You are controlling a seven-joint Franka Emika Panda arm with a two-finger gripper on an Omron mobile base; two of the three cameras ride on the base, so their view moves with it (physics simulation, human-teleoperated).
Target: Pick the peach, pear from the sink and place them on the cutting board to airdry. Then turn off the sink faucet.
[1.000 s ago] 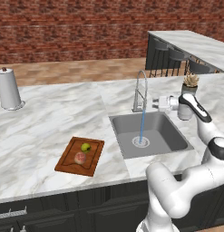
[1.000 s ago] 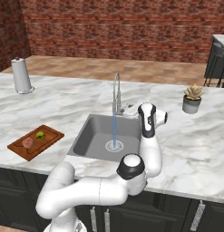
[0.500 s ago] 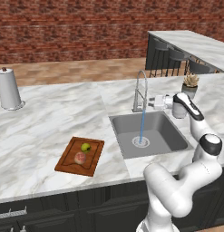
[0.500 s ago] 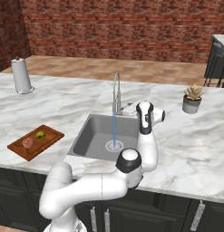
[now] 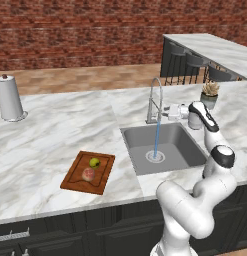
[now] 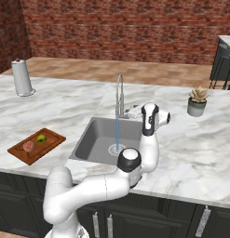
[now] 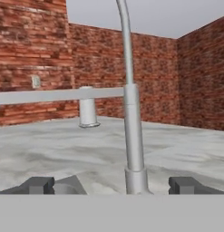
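The peach [image 5: 87,174] and the pear [image 5: 94,162] are both lying on the cutting board [image 5: 76,183], the pear just behind the peach and close to it, though whether they are touching is hard to tell at this size. The board is resting on the marble counter [image 5: 50,145], well to the left of the sink [image 5: 190,150]. Water is running in a thin blue stream from the arched spout of the sink faucet [image 5: 154,100] down onto the round drain in the basin.

The gripper [image 7: 111,185] is hovering at the back of the sink, right beside the faucet's base, with its jaws standing wide apart and holding nothing. In the hand view the faucet's upright stem [image 7: 133,140] is rising between the two fingertips [image 7: 37,185], and a pale bar, probably the brace to the spout's hanging end, is stretching out level to the left of the stem.

A paper-towel roll [image 5: 9,98] is standing far off on the counter's left, and a small potted plant [image 5: 210,94] is sitting to the right, behind the arm.
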